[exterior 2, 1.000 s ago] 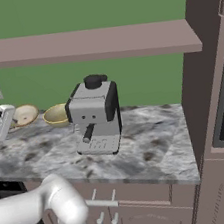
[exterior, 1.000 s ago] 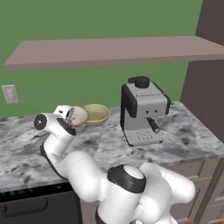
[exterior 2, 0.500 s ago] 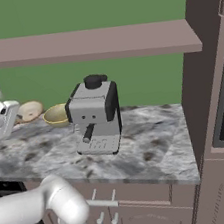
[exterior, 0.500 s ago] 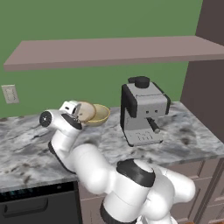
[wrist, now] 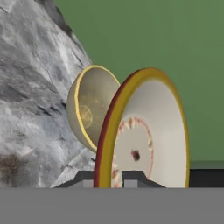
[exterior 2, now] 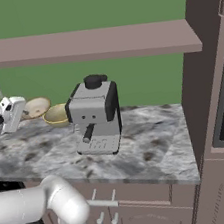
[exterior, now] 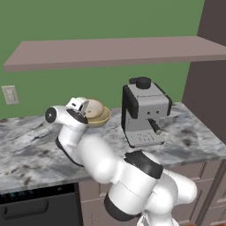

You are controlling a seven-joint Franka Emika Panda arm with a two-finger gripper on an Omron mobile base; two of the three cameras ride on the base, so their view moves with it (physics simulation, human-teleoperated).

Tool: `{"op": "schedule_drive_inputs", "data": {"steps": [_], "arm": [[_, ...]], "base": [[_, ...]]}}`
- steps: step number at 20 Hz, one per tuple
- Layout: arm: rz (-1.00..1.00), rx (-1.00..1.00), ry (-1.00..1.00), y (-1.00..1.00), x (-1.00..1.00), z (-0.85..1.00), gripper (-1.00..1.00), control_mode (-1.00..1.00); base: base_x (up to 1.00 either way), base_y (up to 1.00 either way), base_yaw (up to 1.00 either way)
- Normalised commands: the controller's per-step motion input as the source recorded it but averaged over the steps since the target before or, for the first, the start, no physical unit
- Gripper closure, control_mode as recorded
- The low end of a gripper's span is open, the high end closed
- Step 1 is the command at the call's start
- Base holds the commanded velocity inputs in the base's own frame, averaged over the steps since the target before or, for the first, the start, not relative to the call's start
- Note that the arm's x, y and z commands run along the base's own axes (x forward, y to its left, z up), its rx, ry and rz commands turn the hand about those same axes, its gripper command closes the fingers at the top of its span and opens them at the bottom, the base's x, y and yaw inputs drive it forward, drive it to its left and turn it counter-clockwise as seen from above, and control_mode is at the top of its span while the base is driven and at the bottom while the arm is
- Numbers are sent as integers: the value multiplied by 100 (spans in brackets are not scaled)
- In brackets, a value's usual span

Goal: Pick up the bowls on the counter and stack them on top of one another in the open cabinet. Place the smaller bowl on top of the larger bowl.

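Evidently the smaller bowl (wrist: 144, 140) is the one in hand: in the hand view its orange-brown rim runs down between the two dark finger tips of the gripper (wrist: 113, 177), so the claw looks closed on that rim, and the bowl appears lifted off the counter (exterior: 26, 145) near the wall. The larger bowl (exterior: 102, 117) sits on the marbled stone just beside and behind it, left of the espresso machine (exterior: 143, 112). By the task's order this seems an awkward start, since the deep bowl belongs underneath; the next move calls either for carrying the saucer up onto the open cabinet (exterior: 114, 50) and stacking later, or for setting it aside. The saucer is shallow and thin-edged, cream inside with speckled markings, glazed and probably slippery in a rim pinch. The larger one is rounded, yellow-tan with an olive-gold lip. The shelf is a flat mauve-brown board, bare above.
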Motion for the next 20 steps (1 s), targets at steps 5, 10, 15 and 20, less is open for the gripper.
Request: {"op": "schedule_drive_inputs", "data": {"steps": [5, 10, 15, 20], "arm": [[-7, 0, -3, -26, 7, 5, 100, -100], [-6, 0, -2, -28, 9, 1, 100, -100], [-6, 0, -1, -31, 13, 0, 100, -100], [-5, 0, 0, -21, 17, 0, 100, -100]], "base": [[0, 0, 0], [0, 0, 0], [0, 0, 0], [0, 0, 0]]}}
